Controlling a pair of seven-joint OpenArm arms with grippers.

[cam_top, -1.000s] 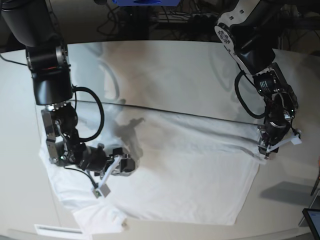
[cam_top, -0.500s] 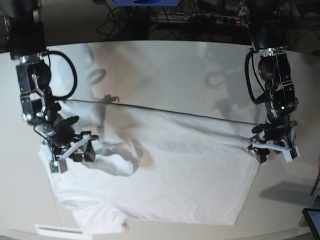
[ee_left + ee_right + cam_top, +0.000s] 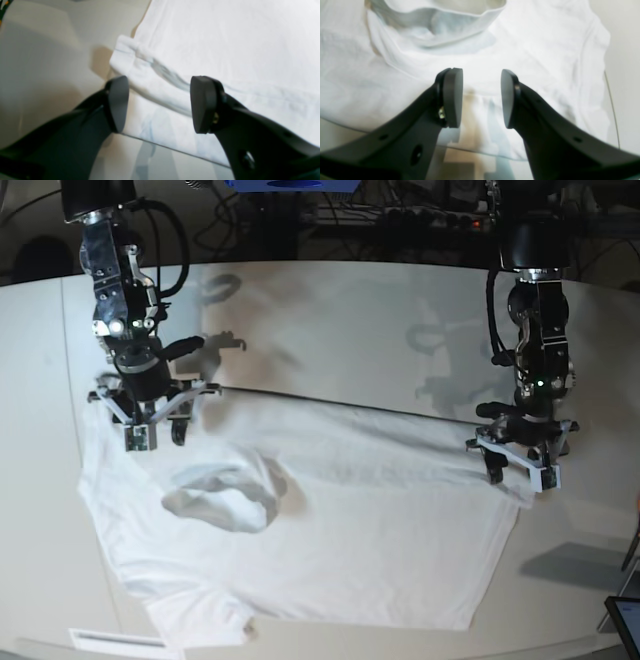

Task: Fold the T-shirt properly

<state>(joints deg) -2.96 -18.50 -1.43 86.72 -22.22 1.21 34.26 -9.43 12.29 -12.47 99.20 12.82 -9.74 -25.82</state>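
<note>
No readable text, label, brand, number or sign showing in any view.

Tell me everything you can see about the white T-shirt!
The T-shirt is plain white, thin and soft-looking, with no print. It lies spread on the pale table, a bit wrinkled, with hemmed edges. One sleeve is rumpled up into a loose loop. Both open tools hover above it, the left tool over one edge, the right tool near the collar.
</note>
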